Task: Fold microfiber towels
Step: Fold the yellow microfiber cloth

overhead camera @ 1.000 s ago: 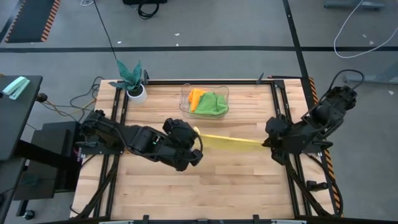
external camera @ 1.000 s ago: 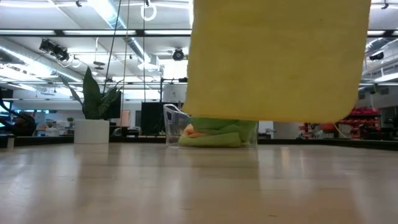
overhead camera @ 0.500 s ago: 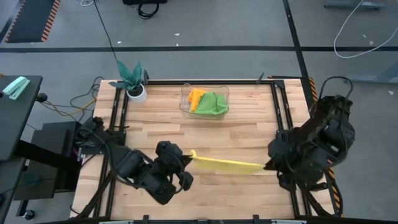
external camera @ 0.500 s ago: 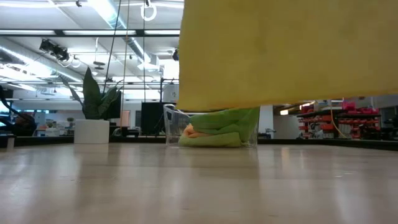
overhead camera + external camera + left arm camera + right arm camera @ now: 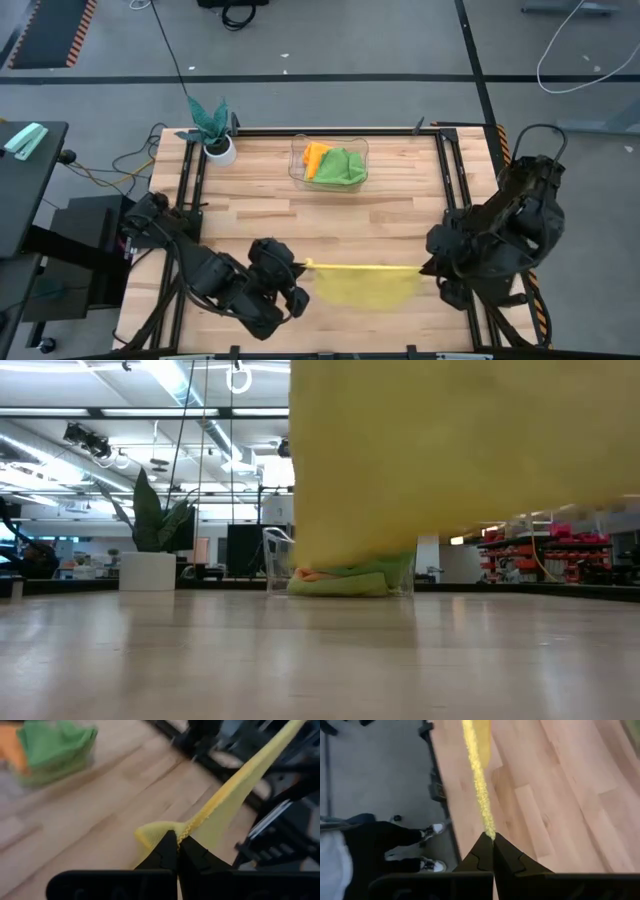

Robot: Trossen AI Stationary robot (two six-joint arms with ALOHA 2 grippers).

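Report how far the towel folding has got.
Done: nothing looks folded yet. In hand: the yellow towel hangs stretched between the left gripper and right gripper, each shut on a top corner, above the near part of the table. Left: folding it, then the orange towel and the green one, bunched in the bin.
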